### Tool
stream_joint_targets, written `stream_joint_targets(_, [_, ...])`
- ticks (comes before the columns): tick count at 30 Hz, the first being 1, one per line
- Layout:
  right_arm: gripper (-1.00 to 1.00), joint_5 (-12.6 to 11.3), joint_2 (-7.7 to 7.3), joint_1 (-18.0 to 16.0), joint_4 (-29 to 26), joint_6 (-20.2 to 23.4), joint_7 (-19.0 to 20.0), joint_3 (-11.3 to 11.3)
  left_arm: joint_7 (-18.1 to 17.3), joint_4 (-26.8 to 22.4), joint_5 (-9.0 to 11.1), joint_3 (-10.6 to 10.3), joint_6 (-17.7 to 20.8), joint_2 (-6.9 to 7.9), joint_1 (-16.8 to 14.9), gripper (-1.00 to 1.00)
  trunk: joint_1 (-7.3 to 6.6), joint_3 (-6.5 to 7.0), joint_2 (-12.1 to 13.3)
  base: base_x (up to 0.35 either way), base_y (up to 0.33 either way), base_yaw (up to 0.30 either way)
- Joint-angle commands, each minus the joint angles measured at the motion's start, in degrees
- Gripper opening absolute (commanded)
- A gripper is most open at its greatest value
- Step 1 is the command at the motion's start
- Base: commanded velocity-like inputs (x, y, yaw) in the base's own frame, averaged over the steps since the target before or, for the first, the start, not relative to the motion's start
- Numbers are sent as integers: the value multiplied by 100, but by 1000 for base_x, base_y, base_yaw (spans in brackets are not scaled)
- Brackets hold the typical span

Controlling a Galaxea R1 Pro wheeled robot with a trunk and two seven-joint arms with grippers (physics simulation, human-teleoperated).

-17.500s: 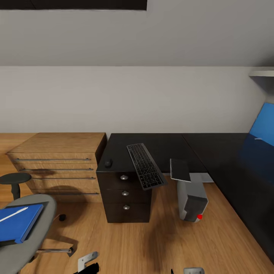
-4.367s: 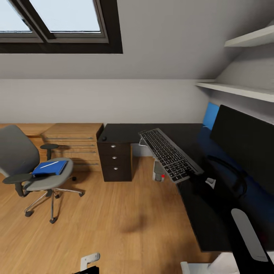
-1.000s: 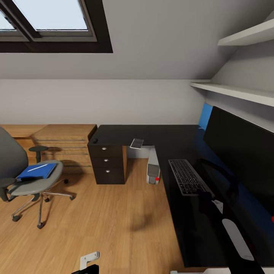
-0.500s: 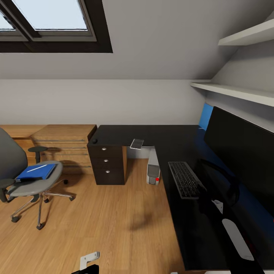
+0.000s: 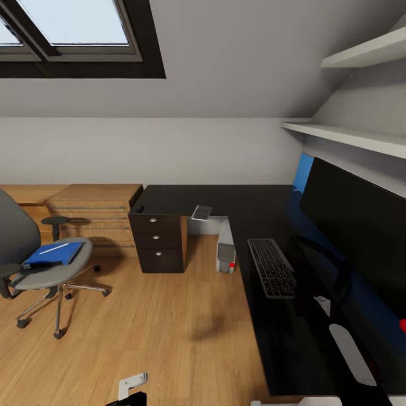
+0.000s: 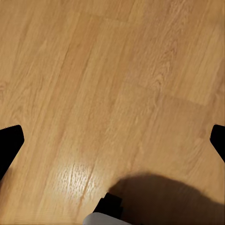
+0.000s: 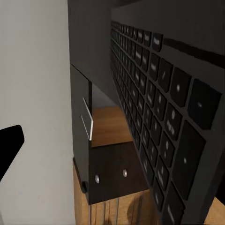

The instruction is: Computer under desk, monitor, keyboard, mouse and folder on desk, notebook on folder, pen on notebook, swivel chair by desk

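One step looks near done: the keyboard (image 5: 272, 267) lies on the desk (image 5: 237, 198) before the monitor (image 5: 361, 217), the right gripper (image 5: 307, 293) at its end, grip unclear; mouse (image 5: 139, 208), folder (image 5: 52, 253) on the swivel chair (image 5: 48, 270) remain; left gripper (image 6: 112, 140) spread over floor (image 6: 112, 70).

A skylight (image 5: 73, 34) sits in the sloped grey ceiling above a pale wall (image 5: 169, 149). White shelves (image 5: 349, 96) hang at right. A wooden dresser (image 5: 93, 217) stands on the wood floor (image 5: 169, 332)
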Motion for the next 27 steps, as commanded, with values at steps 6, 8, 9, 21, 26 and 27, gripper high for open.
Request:
stream_joint_targets(6, [100,-43,1,-3,-9,24,-37,-9,29,-17,61,-45,-33,5,-6,100,0,-7,-5,-12,-13,0])
stream_joint_targets(8, [100,-43,1,-3,-9,24,-37,-9,29,-17,61,-46,-33,5,-9,100,0,-7,-5,-2,-2,0])
stream_joint_targets(9, [100,-43,1,-3,-9,24,-37,-9,29,-17,61,-47,-33,5,-8,100,0,-7,-5,-8,-1,0])
stream_joint_targets(21, [100,-43,1,-3,-9,24,-37,-9,29,-17,61,-43,-33,5,-6,100,0,-7,-5,-250,-28,0])
stream_joint_targets(26, [100,-46,1,-3,-9,24,-37,-9,29,-17,61,-43,-33,5,-8,100,0,-7,-5,-333,-3,0])
stream_joint_targets(27, [100,-47,1,-3,-9,24,-37,-9,29,-17,61,-43,-33,5,-7,100,0,-7,-5,-334,-1,0])
